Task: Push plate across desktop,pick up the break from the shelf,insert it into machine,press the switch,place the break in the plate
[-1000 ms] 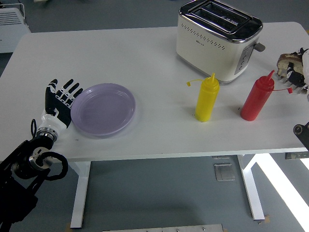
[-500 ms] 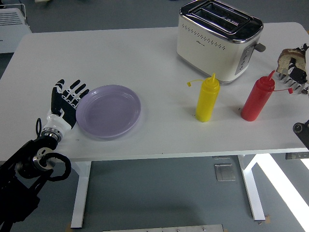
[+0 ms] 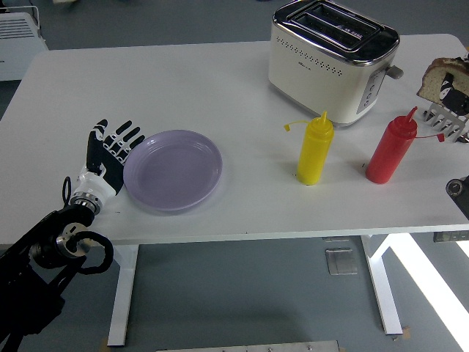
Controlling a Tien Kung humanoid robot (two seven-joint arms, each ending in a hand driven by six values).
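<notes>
Fingers (image 3: 121, 137) of the black left hand (image 3: 108, 158) are spread flat against the left rim of the round lilac plastic plate (image 3: 174, 170). The plate lies on the white table (image 3: 176, 81), left of centre. It appears light, rigid and free-sliding, so push low on the rim.

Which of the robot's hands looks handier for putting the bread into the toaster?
The right hand, probably: it is at the bread above the rack, close to the toaster. The left hand is far off, flat against the plate.
</notes>
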